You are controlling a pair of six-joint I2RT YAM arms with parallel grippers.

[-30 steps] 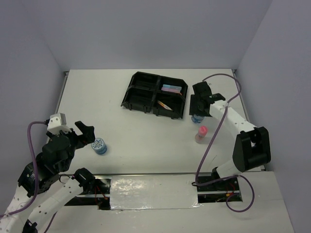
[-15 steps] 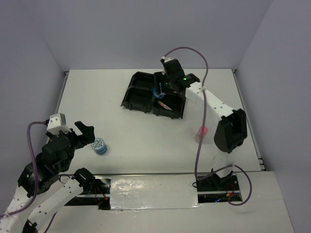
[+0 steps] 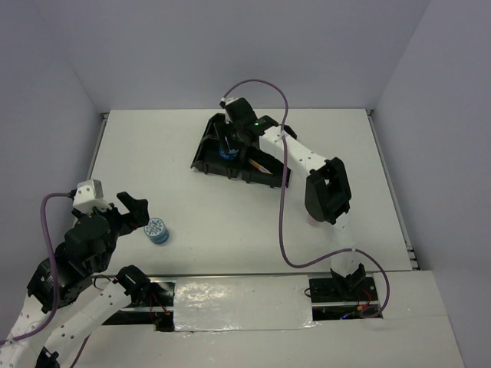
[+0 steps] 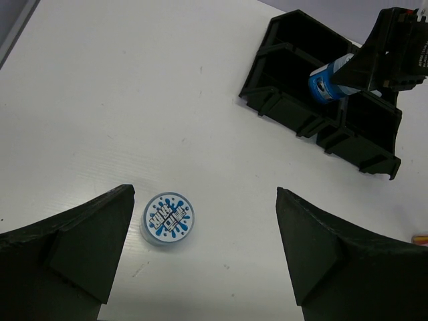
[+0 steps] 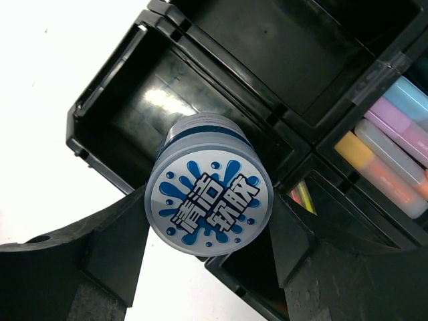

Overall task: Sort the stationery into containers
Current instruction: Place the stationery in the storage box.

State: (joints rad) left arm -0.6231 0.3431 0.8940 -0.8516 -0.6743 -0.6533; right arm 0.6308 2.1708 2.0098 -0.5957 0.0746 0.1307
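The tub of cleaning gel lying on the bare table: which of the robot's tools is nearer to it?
Left. The left tool hovers open just beside the table tub; the right tool is far across the table, holding another tub over the black tray.

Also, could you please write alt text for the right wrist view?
The right hand grips a round blue-and-white tub of cleaning gel above the black tray. To the picture's right, pastel markers lie in another of its compartments.
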